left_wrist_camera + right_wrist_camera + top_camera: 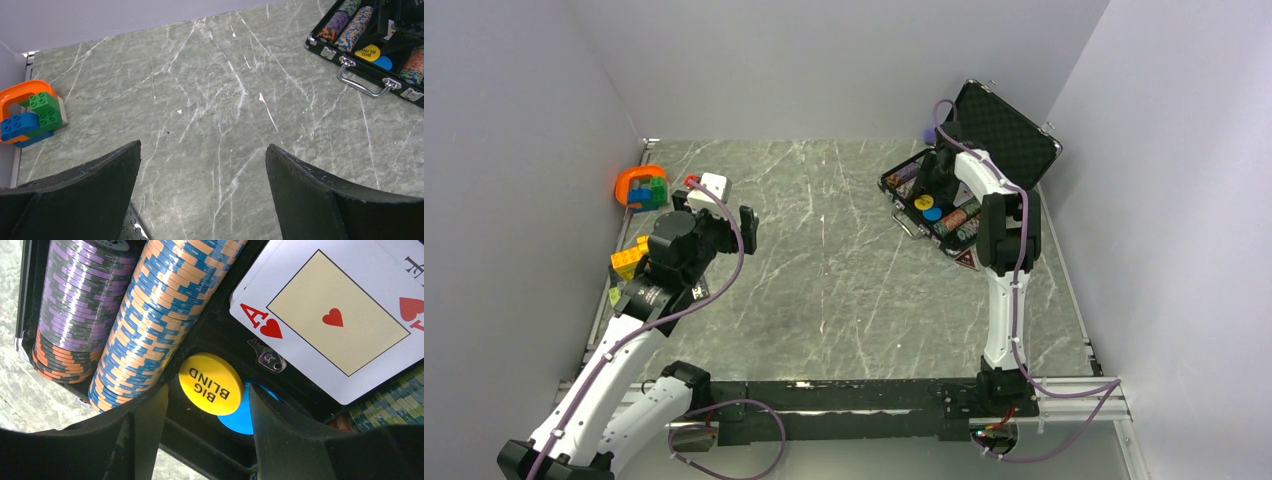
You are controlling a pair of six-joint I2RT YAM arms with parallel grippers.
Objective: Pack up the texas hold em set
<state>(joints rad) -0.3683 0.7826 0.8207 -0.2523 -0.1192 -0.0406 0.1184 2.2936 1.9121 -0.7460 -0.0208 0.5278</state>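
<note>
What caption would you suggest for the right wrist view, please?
Open right claw poised over yellow Big Blind disc beside chip stacks and ace-of-hearts card.

Btwn black fingers (140,435): yellow disc (212,382) w/ black lettering, blue disc (239,419) under it; past one finger, purple/grey/orange striped chip stack (80,305) & blue/orange striped stack (165,310); past the other, white card (340,285) w/ red hearts.

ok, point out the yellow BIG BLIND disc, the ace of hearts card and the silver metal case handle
yellow BIG BLIND disc (211,384), right wrist view, its printed face.
ace of hearts card (332,317), right wrist view, its centre heart.
silver metal case handle (357,87), left wrist view, its grip bar.
</note>
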